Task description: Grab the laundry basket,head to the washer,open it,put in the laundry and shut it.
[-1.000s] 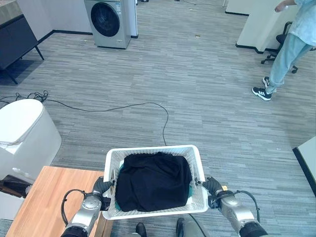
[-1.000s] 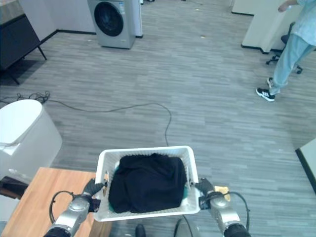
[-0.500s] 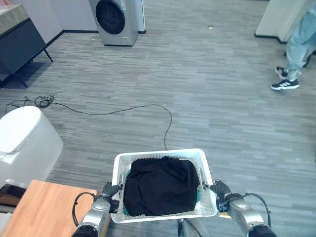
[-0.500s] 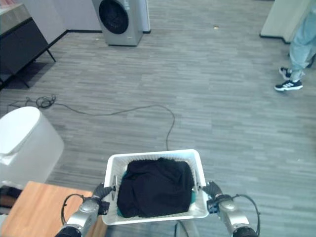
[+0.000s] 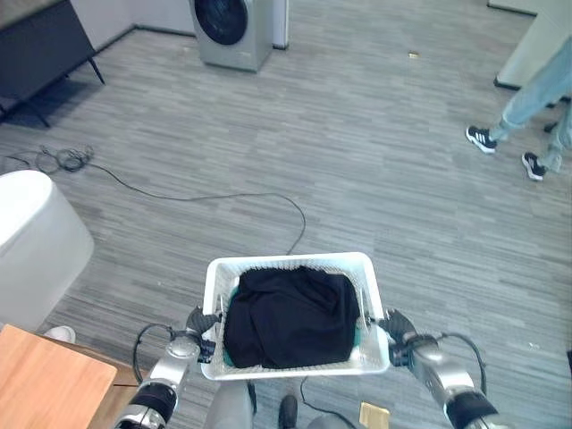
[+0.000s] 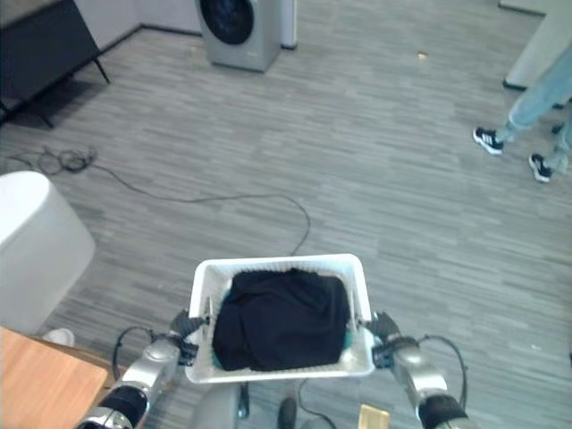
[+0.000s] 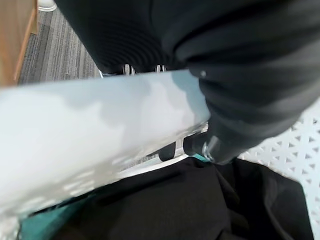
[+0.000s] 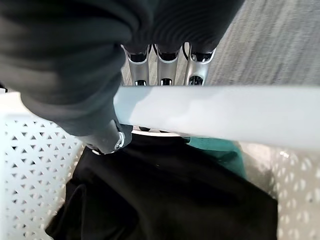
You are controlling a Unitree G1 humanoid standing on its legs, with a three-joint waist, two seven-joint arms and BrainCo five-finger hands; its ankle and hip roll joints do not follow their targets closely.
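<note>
A white lattice laundry basket [image 5: 292,264] hangs in front of me above the floor, holding a black garment [image 5: 290,315] with a teal cloth [image 8: 220,148] under it. My left hand [image 5: 200,325] is shut on the basket's left rim [image 7: 90,135], fingers under it and thumb over. My right hand [image 5: 397,327] is shut on the right rim [image 8: 210,112] the same way. The grey front-loading washer [image 5: 234,27] with its dark round door stands far ahead at the back wall, left of centre.
A black cable [image 5: 214,197] runs across the grey plank floor ahead of the basket. A white rounded bin [image 5: 31,241] stands at my left, a wooden table corner [image 5: 49,380] lower left. A dark cabinet [image 5: 40,45] is at far left. A person's legs [image 5: 532,107] are at right.
The camera has moved forward and turned: the wooden table slid down to the lower left corner, the washer shifted right. Both hands still hold the basket.
</note>
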